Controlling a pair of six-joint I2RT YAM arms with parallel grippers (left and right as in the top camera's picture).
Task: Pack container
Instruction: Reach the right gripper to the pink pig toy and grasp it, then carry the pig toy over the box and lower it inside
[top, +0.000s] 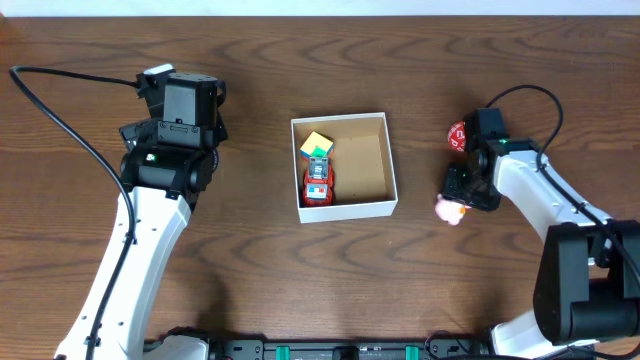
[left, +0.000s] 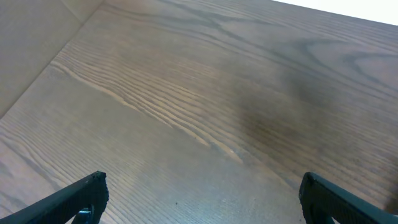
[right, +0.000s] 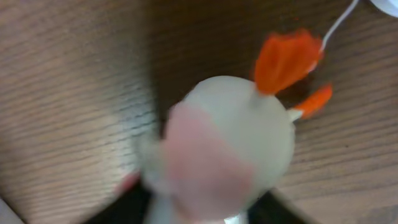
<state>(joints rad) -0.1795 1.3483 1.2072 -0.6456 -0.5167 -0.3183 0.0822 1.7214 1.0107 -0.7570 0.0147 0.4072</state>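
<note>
The right gripper (top: 458, 195) hangs low over the desk (top: 250, 290), to the right of the container (top: 345, 209), right on top of a small cream-and-pink toy (top: 450, 211) with orange bits sticking out of it. From the wrist view the toy fills the middle and lower part and is badly blurred. Dark shapes sit either side of it at the bottom edge, but I cannot tell whether the gripper has closed on it or merely stands around it. From above, the pink end of the toy pokes out from under the gripper on the side facing the container.

A little farther from the container, along the same arm, a round red toy with white markings (top: 456, 135) lies on the desk, half tucked behind the arm's black housing.

The container itself sits about mid-desk, square and shallow, lidless, with white walls and a brown floor. Two toys lie in its left half: a red toy car (top: 318, 185) toward the near wall and, just beyond it and seemingly touching it, a block (top: 316, 147) with yellow, green and blue faces. The right half of the floor shows only brown cardboard.

The left gripper (left: 202, 202) is well off to the container's left, its fingers spread wide with nothing between them, only bare wood grain beneath.
</note>
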